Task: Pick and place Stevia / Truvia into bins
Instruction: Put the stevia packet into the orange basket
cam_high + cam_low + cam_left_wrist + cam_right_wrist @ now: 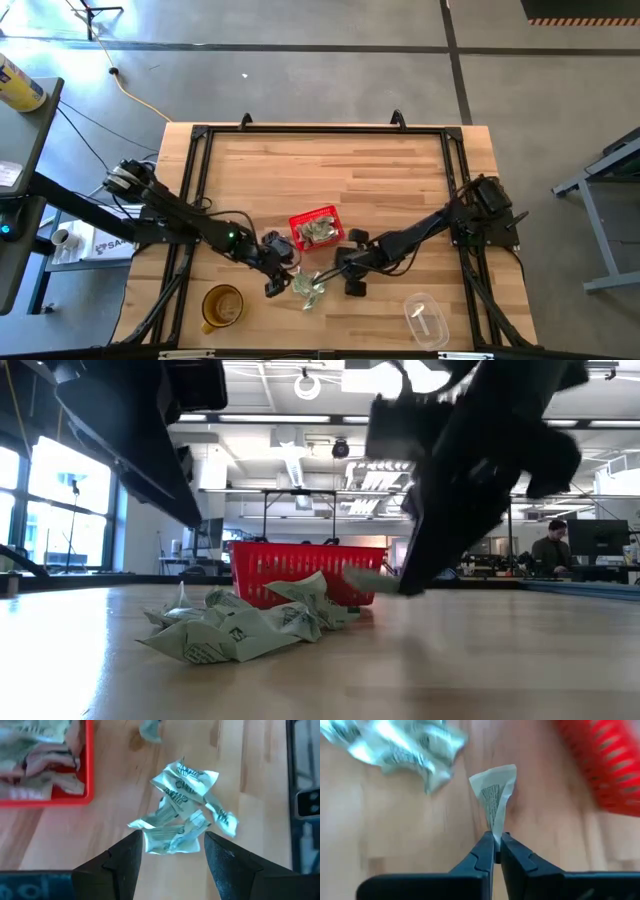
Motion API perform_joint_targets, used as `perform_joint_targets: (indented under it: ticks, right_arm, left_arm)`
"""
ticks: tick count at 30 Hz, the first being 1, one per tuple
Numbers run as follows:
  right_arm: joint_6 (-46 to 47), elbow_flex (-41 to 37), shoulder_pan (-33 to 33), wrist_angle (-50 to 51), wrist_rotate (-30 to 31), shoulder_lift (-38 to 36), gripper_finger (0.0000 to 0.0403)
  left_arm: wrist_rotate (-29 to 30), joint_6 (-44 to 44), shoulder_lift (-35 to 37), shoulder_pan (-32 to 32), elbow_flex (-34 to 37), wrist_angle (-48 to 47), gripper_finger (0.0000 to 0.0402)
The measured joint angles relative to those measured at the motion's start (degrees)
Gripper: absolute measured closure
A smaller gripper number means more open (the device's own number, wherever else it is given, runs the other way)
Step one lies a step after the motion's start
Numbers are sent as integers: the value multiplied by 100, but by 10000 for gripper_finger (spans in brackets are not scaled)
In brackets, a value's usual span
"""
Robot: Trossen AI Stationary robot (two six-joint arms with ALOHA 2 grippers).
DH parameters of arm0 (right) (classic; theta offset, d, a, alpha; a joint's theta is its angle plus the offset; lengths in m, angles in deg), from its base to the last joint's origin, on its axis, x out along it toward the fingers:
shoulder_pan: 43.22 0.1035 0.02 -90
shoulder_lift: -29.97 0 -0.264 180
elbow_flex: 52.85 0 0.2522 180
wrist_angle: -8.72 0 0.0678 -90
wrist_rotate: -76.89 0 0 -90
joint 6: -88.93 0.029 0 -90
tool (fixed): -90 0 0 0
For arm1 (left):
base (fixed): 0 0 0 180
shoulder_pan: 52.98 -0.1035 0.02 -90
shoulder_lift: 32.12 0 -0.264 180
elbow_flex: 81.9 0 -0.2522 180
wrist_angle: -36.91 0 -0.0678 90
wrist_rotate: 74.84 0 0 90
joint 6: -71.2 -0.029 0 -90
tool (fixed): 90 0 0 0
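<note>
Pale green and white Stevia packets lie in a crumpled pile (308, 287) (182, 810) (240, 625) on the wood, just on the near side of the red bin (316, 230) (300, 572), which holds more packets (40, 750). My left gripper (170, 852) (280, 282) is open, with its fingers standing on either side of the pile's near end. My right gripper (495, 840) (325, 272) is shut on a single packet (495, 795) beside the pile and near the bin's wall (605, 765). My right gripper pinches one packet by its narrow end (495, 826) between its two fingertips. The fingers slant down from the table's right side. The packet is creased lengthwise and sticks out beyond the fingertips (365, 578), low over the wood. Whether it is clear of the table I cannot tell.
An amber cup (222, 307) stands near the front edge on the left, and a clear plastic cup (425, 320) at the front right. The far half of the table (330, 165) is bare wood inside a black frame.
</note>
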Motion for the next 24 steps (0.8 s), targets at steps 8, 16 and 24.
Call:
perform_joint_targets:
  ticks: [8,16,24]
  right_arm:
    - [461,11,263,750,379,-440,392]
    - [273,13,-193,607,691,-917,399]
    - [-529,22,-1586,-545,-1077,-817,382]
  left_arm:
    - [31,-1857,-88,0,0,206,153]
    - [38,-1804,-88,0,0,125,153]
    - [27,-1605,-88,0,0,57,153]
